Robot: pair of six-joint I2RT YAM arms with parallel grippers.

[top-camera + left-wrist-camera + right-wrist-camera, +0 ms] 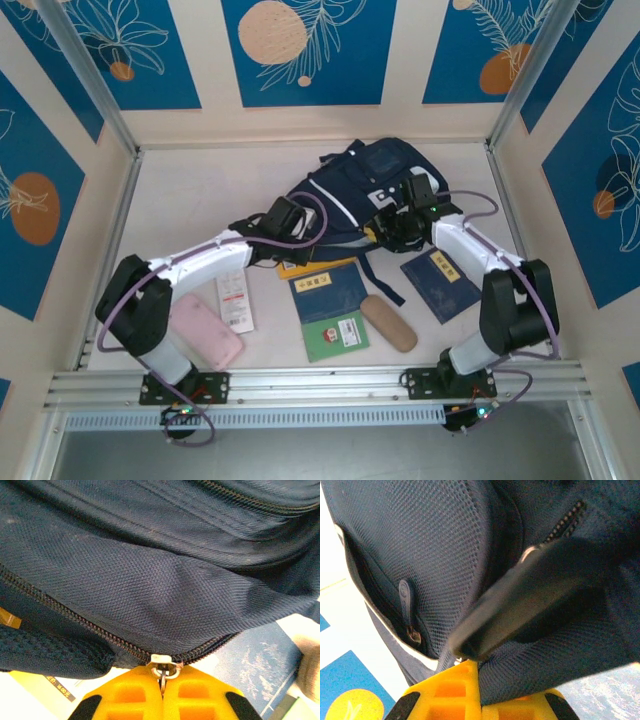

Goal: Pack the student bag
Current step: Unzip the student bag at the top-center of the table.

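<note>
on the white table (200, 190) the student bag (370, 185), a large dark navy fabric backpack with thin white stripes and pale patches, lies slumped towards the back, right of centre, with both arms reaching into its near edge. in front of it the things to be packed lie spread out: a flat navy booklet (328, 288) in the middle, a second navy booklet (441, 283) off to the right, a pink oblong pouch (205, 332) on the left, a green-covered booklet (337, 337) and a tan oval case (388, 323). the right gripper (479, 675) has its yellow fingers pressed together on a fold of the bag's mesh fabric. the left gripper (162, 685) is closed just as tight on the small metal pull tab (162, 669) hanging from the slider of a dark zip track (75, 617). to my eye the step is working this zip open so the bag can take the booklets. done well, the left pull would run along the line of the teeth, low and steady, not lifting away, since the tab is tiny and could slip from the pads. the right hold should pull the cloth taut the other way, so the loose fold above the slider does not get dragged into it. whether the track beyond the slider is already parted i cannot tell.
</note>
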